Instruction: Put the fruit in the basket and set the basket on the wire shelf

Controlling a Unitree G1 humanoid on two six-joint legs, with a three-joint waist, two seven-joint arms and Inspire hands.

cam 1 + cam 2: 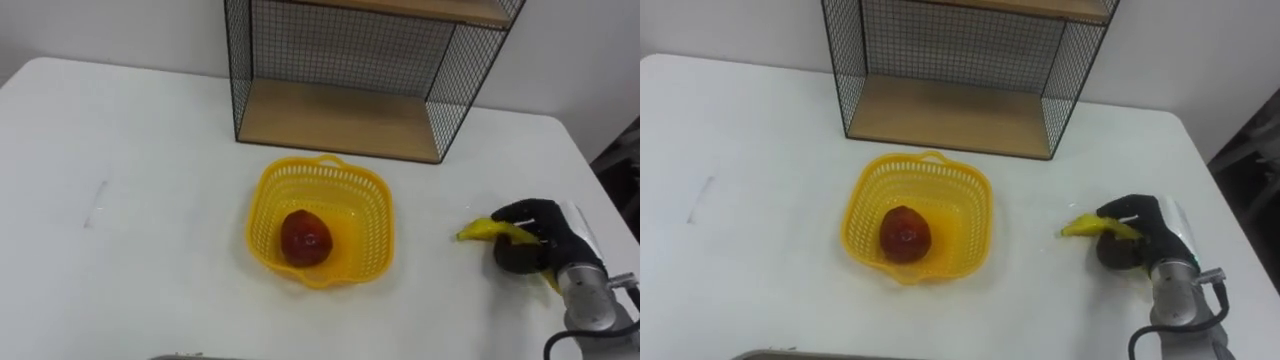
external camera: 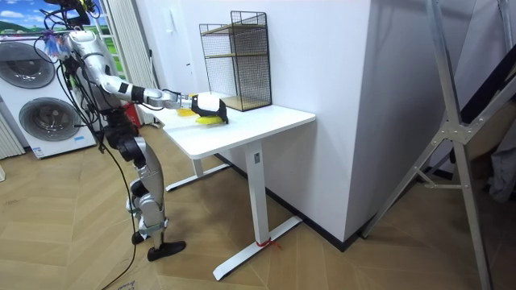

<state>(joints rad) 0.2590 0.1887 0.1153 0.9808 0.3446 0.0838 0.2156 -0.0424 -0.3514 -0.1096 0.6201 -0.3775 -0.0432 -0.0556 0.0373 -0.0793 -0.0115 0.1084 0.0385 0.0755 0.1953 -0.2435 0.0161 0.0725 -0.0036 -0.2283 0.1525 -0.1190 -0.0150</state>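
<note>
A yellow plastic basket (image 1: 372, 203) (image 1: 970, 200) sits on the white table (image 1: 150, 180) in front of the wire shelf (image 1: 340, 120) (image 1: 940, 110). A red apple (image 1: 305, 238) (image 1: 904, 233) lies inside the basket. To the basket's right, near the table's right edge, my right hand (image 1: 535, 245) (image 1: 1135, 240) is curled round a yellow banana (image 1: 490, 230) (image 1: 1087, 226) whose tip points left toward the basket. In the room view the right hand (image 2: 207, 105) reaches over the table with the banana (image 2: 208, 120) under it.
The wire shelf has a wooden lower board (image 1: 330, 125) and a second board above. The table's right edge (image 1: 600, 180) runs close beside the hand. The robot stands at the table's side, with washing machines (image 2: 40, 105) behind it.
</note>
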